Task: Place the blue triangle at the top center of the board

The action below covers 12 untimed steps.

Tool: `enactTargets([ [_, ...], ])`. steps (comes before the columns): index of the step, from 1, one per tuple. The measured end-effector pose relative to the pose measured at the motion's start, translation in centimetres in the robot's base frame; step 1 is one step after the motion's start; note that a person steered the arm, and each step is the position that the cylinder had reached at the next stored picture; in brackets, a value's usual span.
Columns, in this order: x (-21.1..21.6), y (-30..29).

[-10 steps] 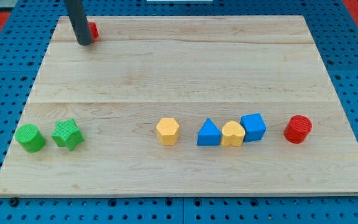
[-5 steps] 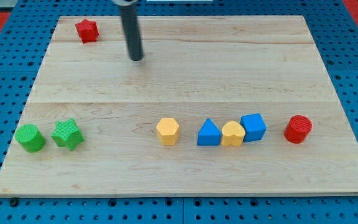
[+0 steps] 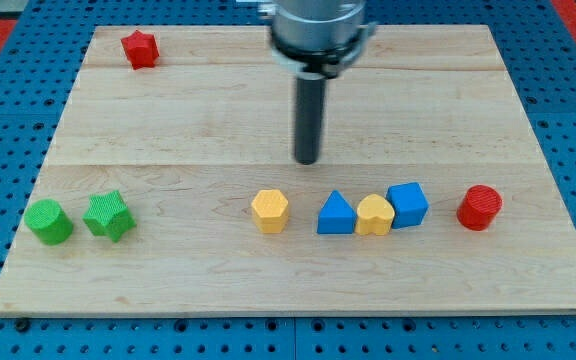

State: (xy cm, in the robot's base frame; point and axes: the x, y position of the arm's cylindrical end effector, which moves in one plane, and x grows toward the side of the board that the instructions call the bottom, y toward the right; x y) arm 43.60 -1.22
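Blue triangle (image 3: 336, 214) sits in the lower row, just toward the view's bottom and slightly right of my tip (image 3: 308, 160). Clear gap between them, no contact.

No fingers on this rig, just the dark rod, so nothing is grasped. My tip rests on the wooden board (image 3: 168, 110) near its centre, touching no block.

Relative to my tip:
- yellow hexagon block (image 3: 269, 211): toward the view's bottom and slightly left, near, apart from the triangle.
- yellow rounded block (image 3: 375, 215): toward the view's bottom and right, touching the triangle's right side; exact shape hard to make out.
- blue cube (image 3: 408, 204): further right, up against the yellow rounded block.
- red cylinder (image 3: 479, 207): far right end of the row, apart from the cube.
- green cylinder (image 3: 48, 221) and green star (image 3: 108, 216): well off toward the view's bottom left, just beside each other; can't tell if they touch.
- red star (image 3: 140, 48): toward the view's top left, near the board's corner, well apart from everything.

Rod mount (image 3: 316, 30) shows at the view's top edge above my tip. Blue pegboard (image 3: 8, 130) surrounds the board.
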Motion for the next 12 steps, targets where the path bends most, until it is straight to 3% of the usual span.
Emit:
enactTargets([
  [1, 0.0, -9.2],
  [2, 7.6, -9.4],
  [3, 15.0, -7.5],
  [4, 14.5, 1.0],
  [6, 11.1, 6.7],
  [10, -10.3, -0.8],
  [12, -15.7, 1.0],
])
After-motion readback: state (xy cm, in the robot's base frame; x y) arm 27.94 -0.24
